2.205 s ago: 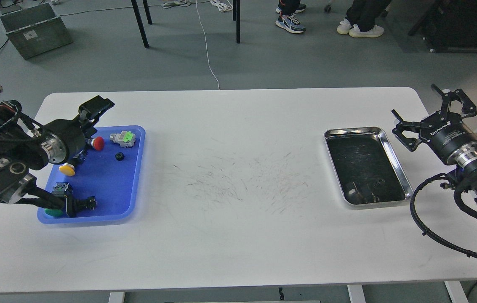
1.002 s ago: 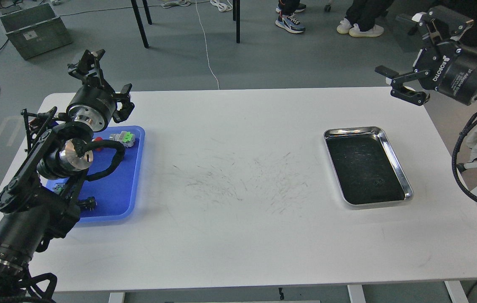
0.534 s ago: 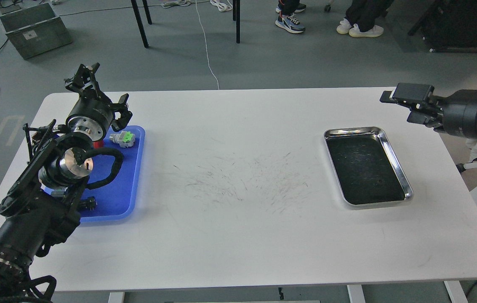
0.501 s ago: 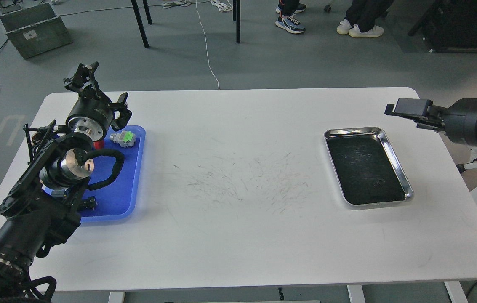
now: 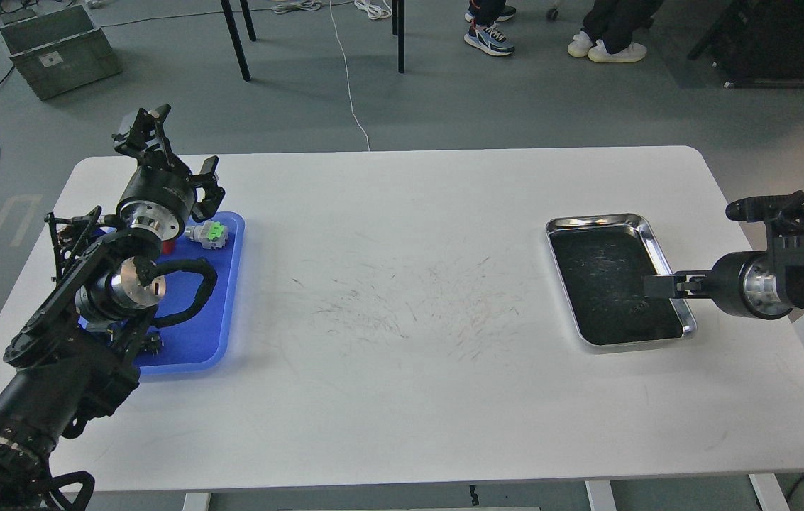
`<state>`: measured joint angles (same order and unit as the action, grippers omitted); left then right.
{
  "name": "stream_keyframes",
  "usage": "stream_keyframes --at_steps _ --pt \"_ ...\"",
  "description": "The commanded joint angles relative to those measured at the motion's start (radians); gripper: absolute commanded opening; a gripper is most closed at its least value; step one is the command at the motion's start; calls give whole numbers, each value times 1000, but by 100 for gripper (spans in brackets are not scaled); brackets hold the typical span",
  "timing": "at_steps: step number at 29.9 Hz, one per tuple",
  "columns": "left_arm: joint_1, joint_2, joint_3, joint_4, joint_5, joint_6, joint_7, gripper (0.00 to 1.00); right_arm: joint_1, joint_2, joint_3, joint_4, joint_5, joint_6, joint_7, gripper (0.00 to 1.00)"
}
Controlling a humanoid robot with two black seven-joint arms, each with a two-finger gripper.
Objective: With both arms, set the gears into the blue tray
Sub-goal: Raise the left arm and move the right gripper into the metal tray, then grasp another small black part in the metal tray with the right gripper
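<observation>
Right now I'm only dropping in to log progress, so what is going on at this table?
A two-armed robot is sorting small parts between two trays. The left hand is raised, open and empty, above the far end of the blue tray, which holds a grey part with a green top and other pieces half hidden by the arm. The right hand reaches over the steel tray; its grip cannot be made out.

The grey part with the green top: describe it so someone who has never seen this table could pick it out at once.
Start at the white table and go to the blue tray at its left side. In that tray's far right corner, just right of the left gripper, lies the grey part with the green top. It is the only thing there with a bright green patch; the piece beside it is red.
</observation>
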<state>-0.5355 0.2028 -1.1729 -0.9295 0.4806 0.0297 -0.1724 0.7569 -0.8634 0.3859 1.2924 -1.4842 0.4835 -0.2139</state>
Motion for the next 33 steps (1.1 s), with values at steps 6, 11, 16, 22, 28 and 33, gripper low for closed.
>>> stream_keyframes --at_steps 6,11,16,22,28,33 --pt "0 -5 2 -2 18 4 -10 98 -11 107 -10 -111 -36 -29 1 99" --pt "0 -2 2 -2 35 4 -13 98 -21 145 -15 -122 -36 -31 1 98" --pt "0 -3 2 -2 36 4 -13 98 -22 150 -24 -122 -36 -31 1 96" --pt "0 -8 2 -2 36 4 -16 98 -22 150 -30 -122 -36 -31 1 91" --pt "0 -6 2 -2 35 4 -16 98 -22 149 -32 -122 -36 -31 1 70" --pt "0 -6 2 -2 35 4 -24 98 -24 150 -35 -122 -34 -29 4 69"
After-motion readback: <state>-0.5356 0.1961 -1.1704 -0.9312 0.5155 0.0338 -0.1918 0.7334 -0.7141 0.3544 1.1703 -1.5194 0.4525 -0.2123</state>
